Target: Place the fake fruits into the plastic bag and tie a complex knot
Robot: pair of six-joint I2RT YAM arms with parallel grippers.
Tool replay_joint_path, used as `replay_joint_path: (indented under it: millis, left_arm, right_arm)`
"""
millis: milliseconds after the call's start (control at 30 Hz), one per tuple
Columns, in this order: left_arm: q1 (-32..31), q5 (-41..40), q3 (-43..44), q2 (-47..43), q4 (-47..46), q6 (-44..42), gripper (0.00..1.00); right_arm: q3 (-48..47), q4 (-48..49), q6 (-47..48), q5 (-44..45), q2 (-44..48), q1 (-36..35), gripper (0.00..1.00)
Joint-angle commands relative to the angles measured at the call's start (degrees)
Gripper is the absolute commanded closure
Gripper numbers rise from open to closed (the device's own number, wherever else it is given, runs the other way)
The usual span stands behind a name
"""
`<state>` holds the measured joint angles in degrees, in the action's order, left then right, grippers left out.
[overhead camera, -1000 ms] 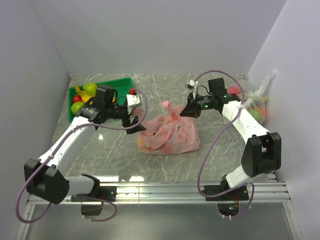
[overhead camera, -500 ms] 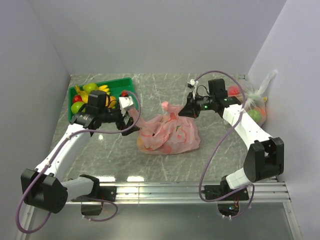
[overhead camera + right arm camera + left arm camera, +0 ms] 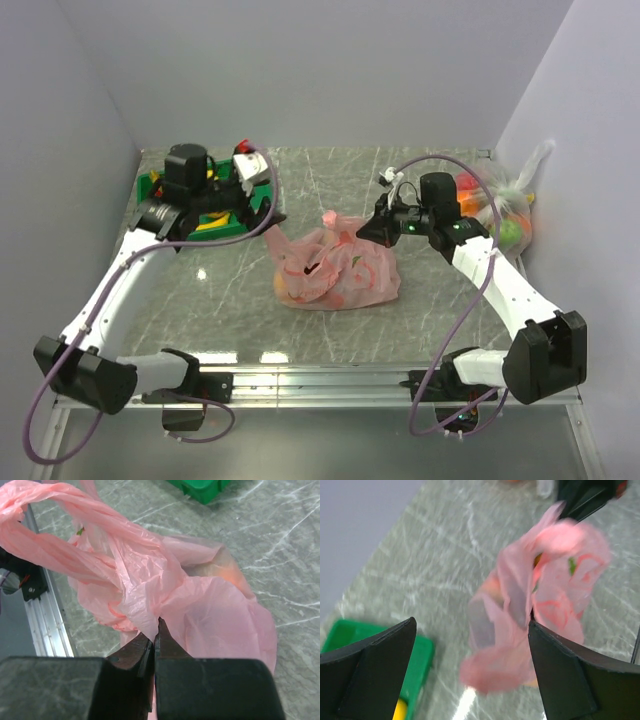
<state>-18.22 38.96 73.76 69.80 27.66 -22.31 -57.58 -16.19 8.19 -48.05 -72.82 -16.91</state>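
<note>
At ten o'clock on the table (image 3: 240,300) the green tray (image 3: 148,186) is seen, with a yellow fruit (image 3: 400,711) lying in it. The left gripper (image 3: 265,210) is held at the tray's three o'clock edge, jaws spread wide with nothing between them. The plastic bag (image 3: 335,268) is slumped at the table's centre, and an orange fruit (image 3: 231,575) is glimpsed through its film. At the bag's two o'clock corner a small fold of film is pinched by the right gripper (image 3: 156,630), jaws clamped together. Whether the bunched handles (image 3: 330,215) at twelve o'clock are knotted cannot be told. With so little film held, the fold may be lost under a pull. A harder pull may tear the film or drag the light bag, and fruits could be spilled.
</note>
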Motion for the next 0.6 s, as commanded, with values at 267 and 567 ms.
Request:
replay_joint_path:
  millis: [267, 567]
  left_arm:
    - [-14.12, -4.06, 12.11, 9.65, 4.95, -3.01, 0.01]
    - [-18.87, -7.15, 12.38, 13.6, 3.54, -3.18, 0.05]
  right_arm:
    - [2.03, 6.87, -3.35, 8.67, 4.17, -4.36, 1.0]
    - [2.12, 6.43, -1.86, 10.09, 5.23, -7.0, 1.0]
